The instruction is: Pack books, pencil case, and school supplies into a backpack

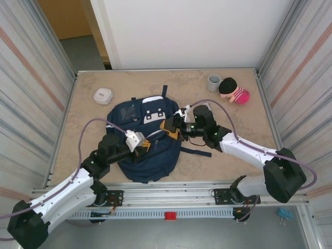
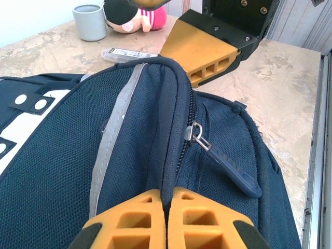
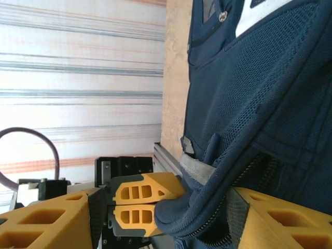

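From above, the backpack [image 1: 148,158] is lying flat in front of both arms. The left gripper [image 1: 146,145] is pinching a fold on its upper face. The right gripper [image 1: 171,128] is hanging just across that fold from it, jaws apart.

At the left wrist, the left gripper [image 2: 167,199] is clamping tight on a raised ridge of navy mesh. The zipper pull [image 2: 228,168] is lying just ahead and to the right of its fingers. One orange finger [image 2: 199,54] of the right gripper is standing beyond the ridge, and a narrow grey-white bar [image 2: 127,53] is resting farther ahead on the table.

At the right wrist, the right gripper [image 3: 163,207] is straddling the same ridge without squeezing it.

The cloth is looking soft, light and limp, so it will likely sag wherever it is unsupported. The seamed rim beside the zip seems the firmest hold, while the small pull could slip.
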